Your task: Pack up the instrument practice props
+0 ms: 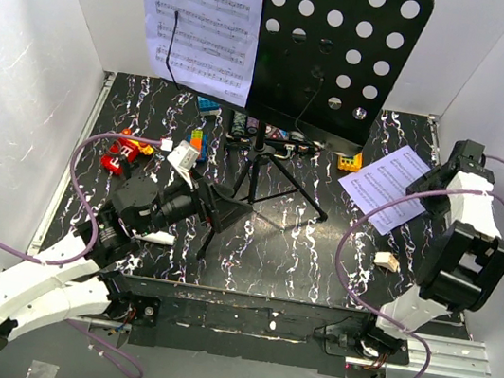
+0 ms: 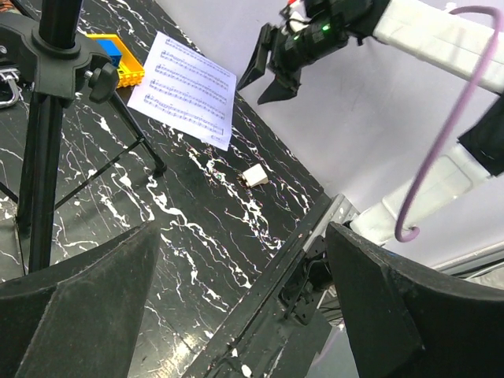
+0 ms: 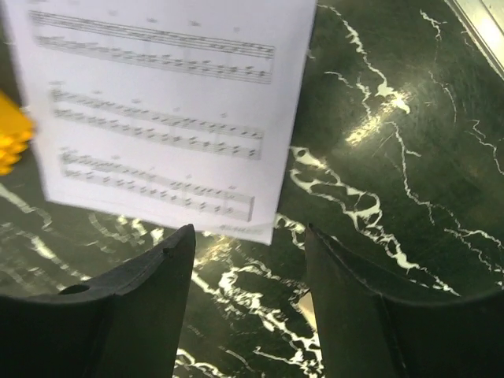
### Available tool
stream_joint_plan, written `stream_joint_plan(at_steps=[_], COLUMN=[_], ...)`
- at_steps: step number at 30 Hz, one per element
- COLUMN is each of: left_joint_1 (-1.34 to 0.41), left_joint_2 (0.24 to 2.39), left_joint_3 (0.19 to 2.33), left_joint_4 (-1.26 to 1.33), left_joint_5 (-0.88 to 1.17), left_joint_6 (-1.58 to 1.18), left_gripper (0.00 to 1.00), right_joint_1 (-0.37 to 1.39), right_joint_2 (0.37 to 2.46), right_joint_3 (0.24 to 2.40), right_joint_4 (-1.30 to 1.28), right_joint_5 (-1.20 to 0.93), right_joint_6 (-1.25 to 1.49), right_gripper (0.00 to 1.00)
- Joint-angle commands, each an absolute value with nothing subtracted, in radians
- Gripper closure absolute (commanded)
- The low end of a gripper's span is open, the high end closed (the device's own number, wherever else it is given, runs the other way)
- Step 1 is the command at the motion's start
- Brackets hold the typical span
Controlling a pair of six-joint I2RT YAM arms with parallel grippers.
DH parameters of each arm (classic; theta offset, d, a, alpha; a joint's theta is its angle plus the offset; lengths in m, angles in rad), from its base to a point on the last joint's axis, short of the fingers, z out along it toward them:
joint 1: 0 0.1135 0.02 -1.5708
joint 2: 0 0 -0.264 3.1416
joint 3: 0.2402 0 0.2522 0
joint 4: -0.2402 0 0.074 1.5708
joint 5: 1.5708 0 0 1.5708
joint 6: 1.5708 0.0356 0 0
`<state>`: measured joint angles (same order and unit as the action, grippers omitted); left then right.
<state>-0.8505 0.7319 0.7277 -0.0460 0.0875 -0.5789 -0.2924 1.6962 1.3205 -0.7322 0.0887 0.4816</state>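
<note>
Since the loose sheet of music lies flat on the table at the right of the overhead view, right under the right gripper, the right arm is plainly the nearer one. In its wrist view the page fills the upper left of the frame. The printed staves run across the frame, the same way the fingers are set apart. The page's lower right corner sits just ahead of the gap between them. Those fingers are spread, with nothing between them. The top of the page is cut off, so I cannot tell which way its long side runs.

The left gripper is spread wide and empty too, well above the table beside the tripod legs in the middle of the overhead view. Above them rises the music stand, its black metal desk punched with round holes. A second page sits on it at upper left.

The paper is thin, limp and matte. The table is glossy black with white veins, so a flat page will probably slide rather than lift. A corner or edge looks like the best place to pinch. A small pale block sits near the page, and a yellow block lies at its left edge.
</note>
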Motion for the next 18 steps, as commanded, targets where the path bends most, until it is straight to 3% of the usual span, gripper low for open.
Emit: stream_joint_plan(at_steps=[1,11,18], left_joint_1=[-0.851,-0.851,-0.851], left_joint_2=[0.718,0.569,0.498], left_joint_3=[0.738,0.876,1.034], left_joint_4=[-0.069,-0.268,-0.339], left_joint_5=[0.064,-0.084,-0.237], left_joint_6=[-0.581,-0.482,-0.302], left_gripper=[0.14,0.14,0.14], right_joint_1=[-0.238,0.000,0.325], right_joint_2=[1.534,0.895,0.496], right_joint_3=[1.342,0.895,0.756], right_joint_4=[-0.756,-0.450,-0.396], right_joint_5=[0.081,0.014,-0.046], right_joint_6=[0.578,0.582,0.376], right_gripper=[0.34,0.41,0.47])
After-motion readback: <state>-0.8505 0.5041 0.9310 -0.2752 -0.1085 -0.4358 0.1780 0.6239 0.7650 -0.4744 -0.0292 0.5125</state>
